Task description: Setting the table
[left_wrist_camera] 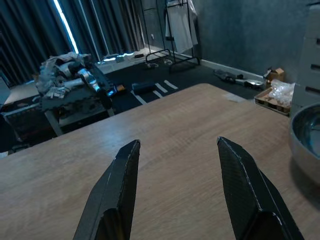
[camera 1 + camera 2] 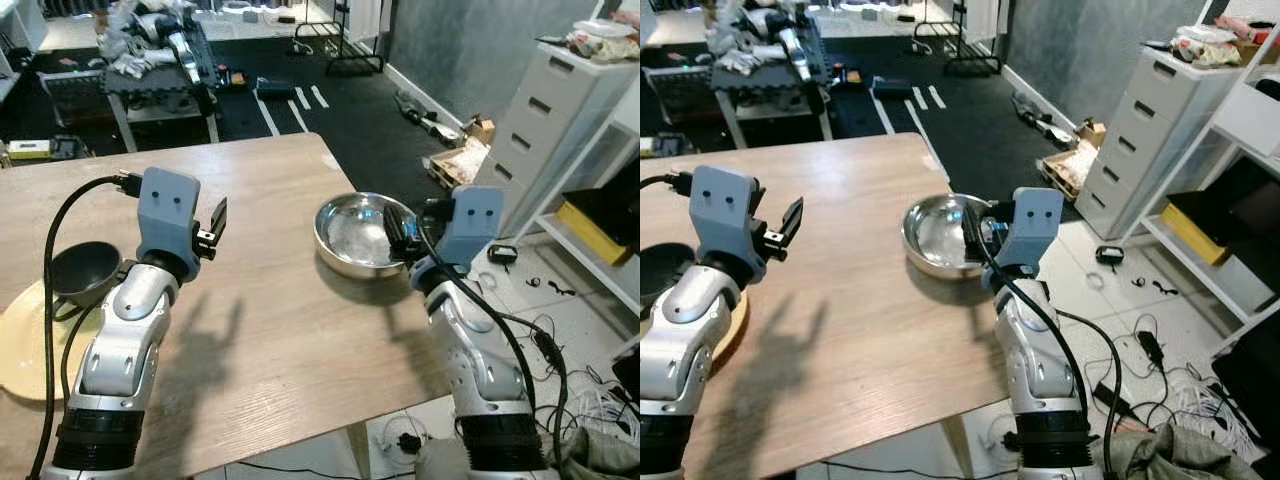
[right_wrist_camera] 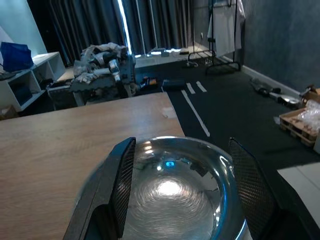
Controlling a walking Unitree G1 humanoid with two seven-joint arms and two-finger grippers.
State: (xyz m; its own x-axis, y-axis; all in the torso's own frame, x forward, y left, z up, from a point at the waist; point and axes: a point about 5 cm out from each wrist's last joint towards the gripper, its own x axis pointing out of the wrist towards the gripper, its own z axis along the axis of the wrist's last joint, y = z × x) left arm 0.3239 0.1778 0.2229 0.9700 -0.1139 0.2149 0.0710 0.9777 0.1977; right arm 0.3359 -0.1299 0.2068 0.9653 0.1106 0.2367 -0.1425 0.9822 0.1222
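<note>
**Right gripper reaching the steel bowl**

The right gripper (image 2: 398, 232) is hovering at the right rim of the steel bowl (image 2: 358, 232), its fingers (image 3: 116, 185) spread wide and gripping nothing. The bowl is sitting on the wooden table (image 2: 270, 330) near its right edge. The left gripper (image 2: 215, 225) is floating above the middle of the table, its fingers (image 1: 117, 195) parted and empty. A dark bowl (image 2: 82, 272) is resting on a pale plate (image 2: 20, 350) at the table's left side, just beside the left arm.
</note>
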